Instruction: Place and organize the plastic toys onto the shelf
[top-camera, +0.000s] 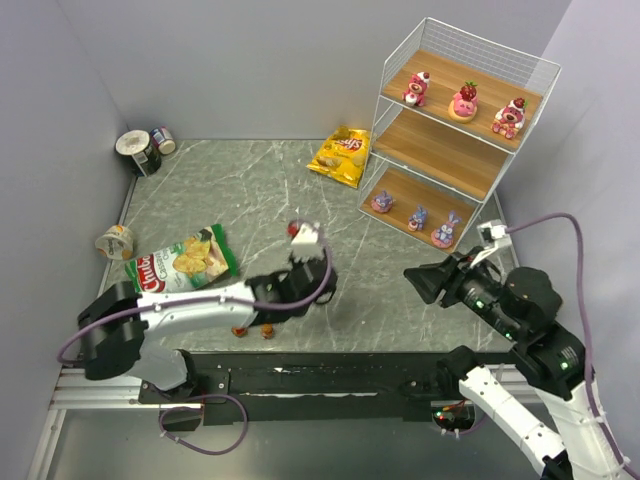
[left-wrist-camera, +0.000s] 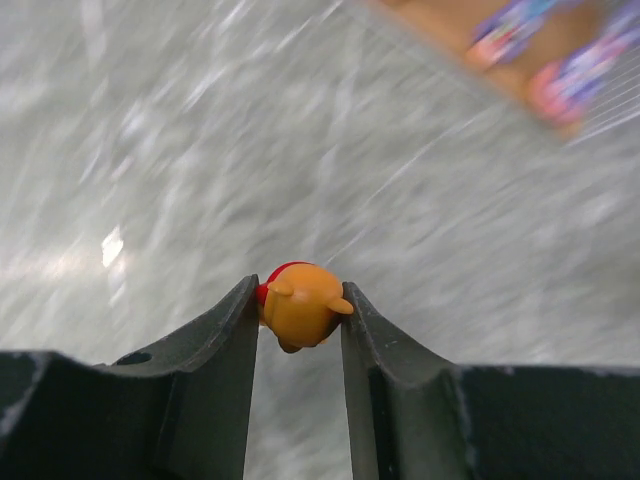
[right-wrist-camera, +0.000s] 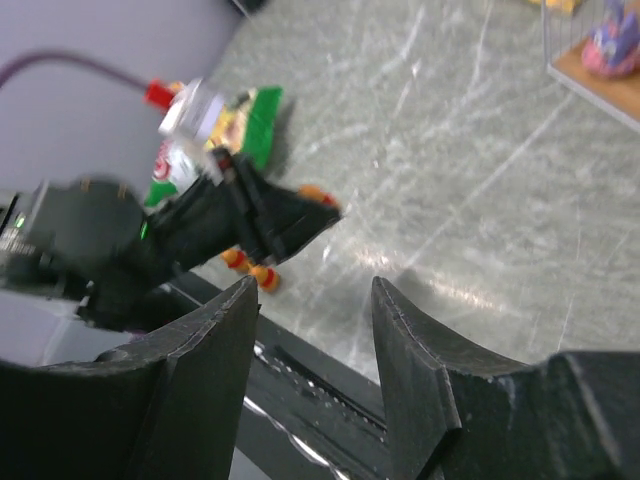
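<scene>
1. The left arm (top-camera: 190, 310) reaches from the near left corner of the table (top-camera: 260, 200) to about the middle of the table, and its forearm is low over the surface.
2. The left gripper (left-wrist-camera: 300, 288) is closed on an orange toy (left-wrist-camera: 300, 310). The toy sits right at the fingertips (left-wrist-camera: 238, 305), pressed from both sides, and it is above the table, not touching it.
3. The view from this wrist is blurred, so the height over the table is hard to judge.
4. The right arm (top-camera: 520, 310) stands folded at the near right corner, with its forearm pointing left toward the other arm.
5. The right gripper (right-wrist-camera: 315, 290) has its fingers spread, and nothing is between them.
6. Two more orange toys (top-camera: 240, 330) lie close together at the near edge of the table, beside the left arm.
7. The shelf (top-camera: 450, 150) stands at the far right corner. Three pink-and-red toys (top-camera: 464, 100) stand in a row on its top board and three purple toys (top-camera: 418, 216) on its bottom board.
8. A green bag (top-camera: 185, 260) lies near the left edge, and a yellow bag (top-camera: 342, 155) is near the far edge, just left of the shelf.
</scene>
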